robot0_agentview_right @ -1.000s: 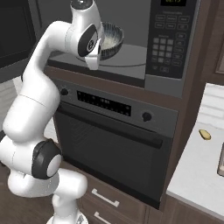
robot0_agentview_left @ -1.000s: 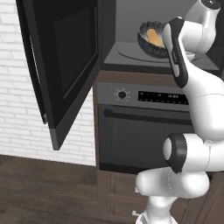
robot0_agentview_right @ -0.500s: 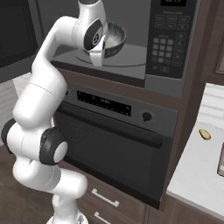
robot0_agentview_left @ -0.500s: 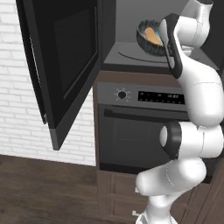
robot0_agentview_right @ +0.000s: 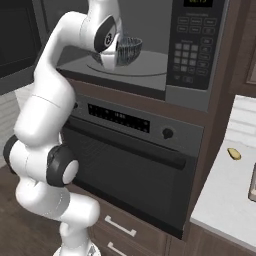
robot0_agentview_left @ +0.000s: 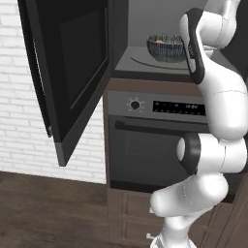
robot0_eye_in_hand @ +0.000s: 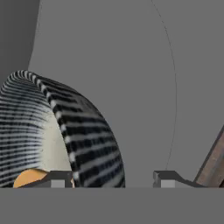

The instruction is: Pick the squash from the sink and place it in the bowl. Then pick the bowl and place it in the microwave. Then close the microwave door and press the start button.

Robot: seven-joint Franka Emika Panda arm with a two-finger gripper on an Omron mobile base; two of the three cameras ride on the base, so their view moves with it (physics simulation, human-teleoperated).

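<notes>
The bowl point(robot0_agentview_left: 166, 47), with the squash point(robot0_eye_in_hand: 29, 177) inside, sits on the microwave point(robot0_agentview_right: 150, 60) turntable. The pincer point(robot0_eye_in_hand: 113, 178) stands wide, straddling its rim. The bowl looks rigid, light and probably slippery; the rim is the best hold.

a white brick wall point(robot0_agentview_left: 19, 121) stands at the left above a dark wood plank floor point(robot0_agentview_left: 43, 208). brown cabinetry point(robot0_agentview_right: 222, 90) frames a built-in oven point(robot0_agentview_right: 135, 165); a pale counter point(robot0_agentview_right: 230, 195) lies right.

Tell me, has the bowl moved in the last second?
Yes. The bowl, squash inside, has gone deeper into the microwave and lower, now over its turntable.
</notes>
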